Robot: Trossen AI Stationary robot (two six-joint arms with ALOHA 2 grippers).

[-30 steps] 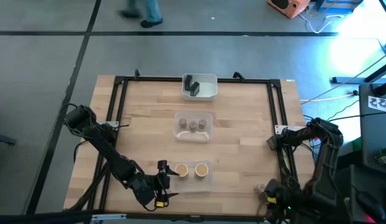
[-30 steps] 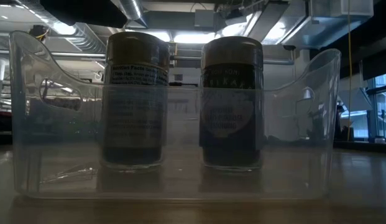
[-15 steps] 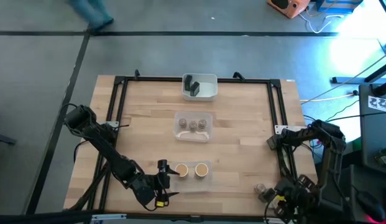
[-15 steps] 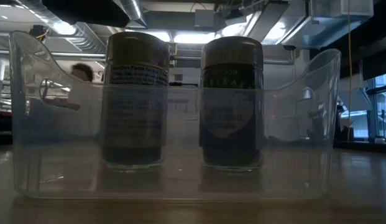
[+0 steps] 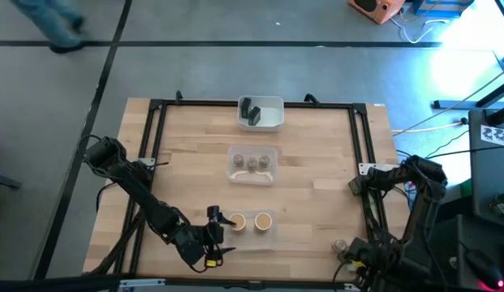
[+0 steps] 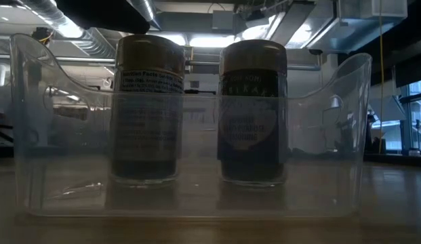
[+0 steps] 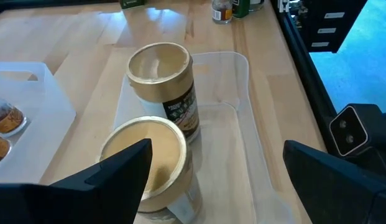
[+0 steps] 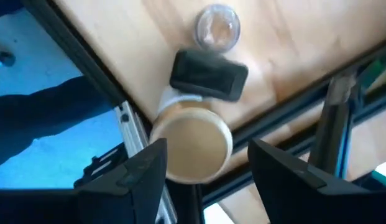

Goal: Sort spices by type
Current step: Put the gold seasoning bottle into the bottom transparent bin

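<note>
A clear tray [image 5: 269, 235] near the table's near edge holds two tan-topped jars [image 5: 237, 221] [image 5: 263, 221], both standing upright on their bases. My left gripper [image 5: 221, 223] is open at the tray's left end. Its fingers stand wide, one over the nearer jar [image 7: 148, 155] and the other well to its near side; the second jar [image 7: 161, 74] is behind it. My right gripper [image 5: 355, 258] is open over the near right corner. Below it stand a tan-topped jar [image 8: 193, 146], a dark block [image 8: 208, 74] and a small round jar [image 8: 217, 26].
A white tray [image 5: 274, 122] at the far edge holds dark blocks [image 5: 250, 112]. A clear tray [image 5: 252, 176] at mid-table holds three grey-brown jars [image 5: 252, 164]. A black frame [image 5: 154, 130] borders the table. The three loose spices sit close to the frame rail [image 8: 332, 106].
My right arm has swung a little toward the table's right edge and back over the corner spices. My left gripper has barely moved. A person has walked leftward across the floor beyond the table.
</note>
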